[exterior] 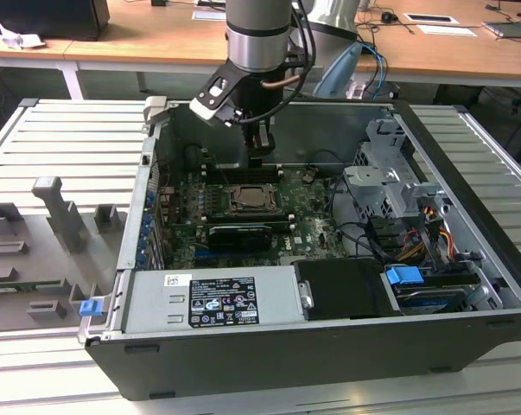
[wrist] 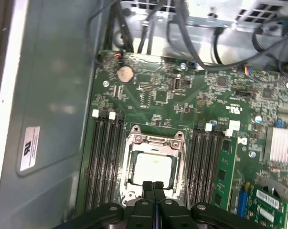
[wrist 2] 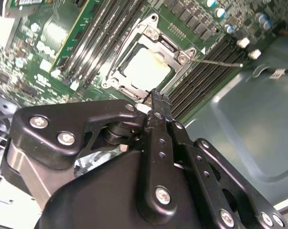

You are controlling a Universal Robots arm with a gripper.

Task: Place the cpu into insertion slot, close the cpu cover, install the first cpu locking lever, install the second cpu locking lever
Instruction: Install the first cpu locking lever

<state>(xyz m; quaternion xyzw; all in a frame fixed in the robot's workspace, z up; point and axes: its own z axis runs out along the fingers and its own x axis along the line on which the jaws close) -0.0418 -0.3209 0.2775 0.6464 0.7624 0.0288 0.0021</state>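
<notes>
Your black two-fingered tool (wrist: 153,185) hangs over one edge of the socket, fingers pressed together and holding nothing.
Just past its tips, the flat, dull silvery-beige square cpu (wrist: 153,167) sits in the socket, and the thin silvery metal cpu cover (wrist: 155,139) lies flat as a frame around it. A thin wire lever (wrist 2: 220,62) juts from the socket's corner across the black memory slots (wrist 2: 206,83). Around them you see the green motherboard (wrist: 158,95), inside the open dark computer case (exterior: 329,367) on the slatted metal bench (exterior: 70,138).
</notes>
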